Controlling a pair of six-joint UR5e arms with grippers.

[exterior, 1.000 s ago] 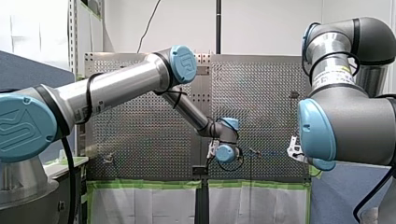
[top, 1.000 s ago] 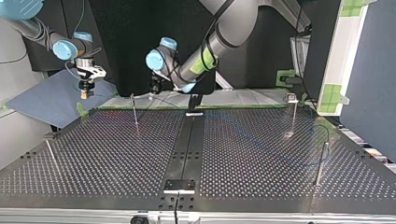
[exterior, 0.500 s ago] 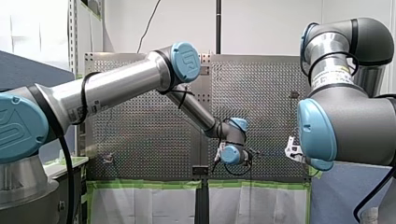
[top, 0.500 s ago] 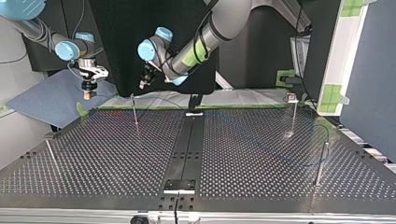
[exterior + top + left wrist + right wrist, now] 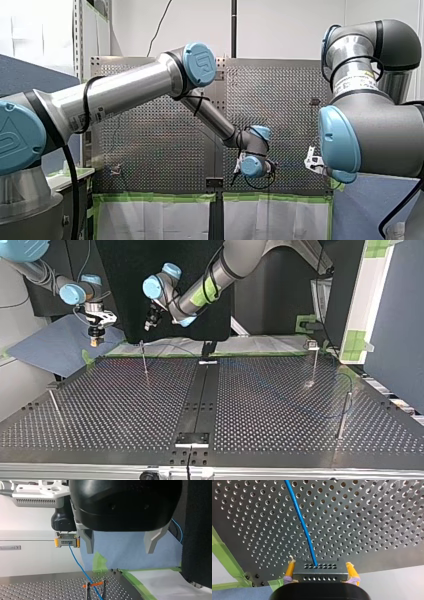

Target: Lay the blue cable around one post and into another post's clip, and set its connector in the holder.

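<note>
Right tool [image 5: 320, 572], pointing down at the top view's upper left, clamps the grey connector [image 5: 319, 576] of the thin blue cable [image 5: 300, 520], while left tool [image 5: 120, 550] gapes wide.

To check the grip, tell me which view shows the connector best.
Right wrist view: the connector sits close up between yellow pads, the cable leaving its face. Left wrist view shows it smaller, farther off. Top view shows a speck; front view, nothing clear.

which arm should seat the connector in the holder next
Right, probably: my right end effector clamps the connector, the blue cable trailing from it, while my left end effector is open and empty.
</note>
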